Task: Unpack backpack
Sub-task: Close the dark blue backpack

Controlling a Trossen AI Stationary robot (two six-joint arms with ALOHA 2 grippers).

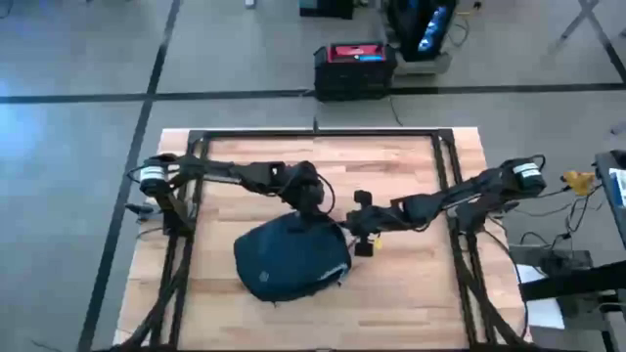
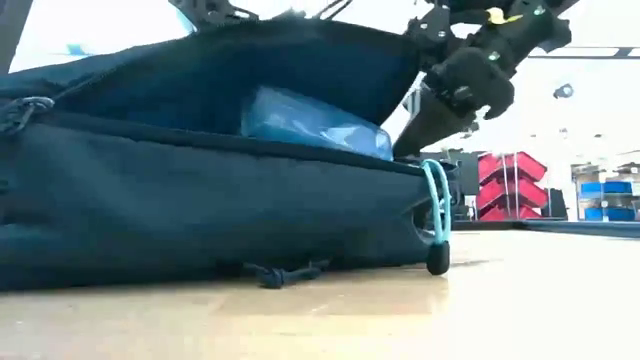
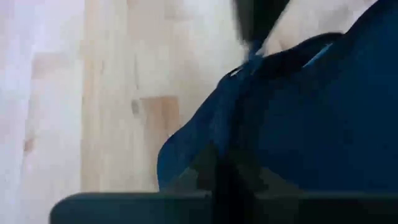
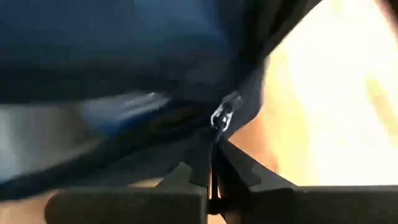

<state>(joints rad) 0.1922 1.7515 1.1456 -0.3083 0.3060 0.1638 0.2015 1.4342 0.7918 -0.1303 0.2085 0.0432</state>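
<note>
Backpack: blue pouch inside

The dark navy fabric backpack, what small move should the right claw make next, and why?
Probably draw the zipper along its track. The right claw is shut at the metal zipper slider of the dark navy fabric backpack, whose opening only partly exposes the clear plastic pouch.

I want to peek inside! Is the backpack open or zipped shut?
Open. In the low view the backpack's top flap is lifted away from the lower edge, and a light blue packet shows inside the gap.
</note>
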